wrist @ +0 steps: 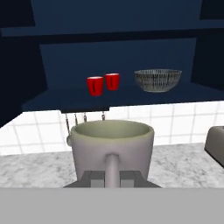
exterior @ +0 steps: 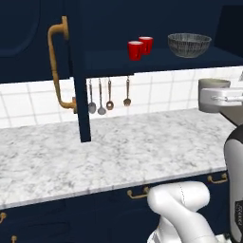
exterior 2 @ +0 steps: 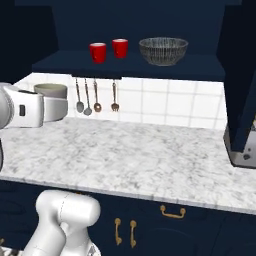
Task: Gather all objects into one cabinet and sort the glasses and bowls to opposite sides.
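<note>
Glasses: two red cups (exterior: 140,48) stand close together on the left part of the open cabinet's (exterior: 156,60) bottom shelf, the nearer one slightly left and in front of the other; in the right base view they sit at (exterior 2: 108,50), and in the hand view at (wrist: 103,83). On the same shelf, well apart to their right, sits the wide mesh bowl (exterior: 189,44), upright, also seen at (exterior 2: 163,50) and (wrist: 157,80). The third glass, a grey-beige cup (wrist: 112,146), is off the shelf and up in the air above the marble counter (exterior: 95,152), below shelf level. The gripper (wrist: 112,177) is pinched on this cup: in the hand view its two dark fingertips (wrist: 91,179) press in on either side of the cup's handle, with the cup's open mouth facing up just beyond them. From the left base view the cup (exterior: 214,84) sits at the end of the white hand near the right edge; from the right base view it shows at (exterior 2: 50,90) near the left edge. The cabinet door (exterior: 33,42) with its curved brass handle (exterior: 59,66) is swung open to the left. Four utensils (exterior: 108,96) hang against the white tile under the shelf. A toaster (exterior 2: 241,150) stands on the counter at the right.
</note>
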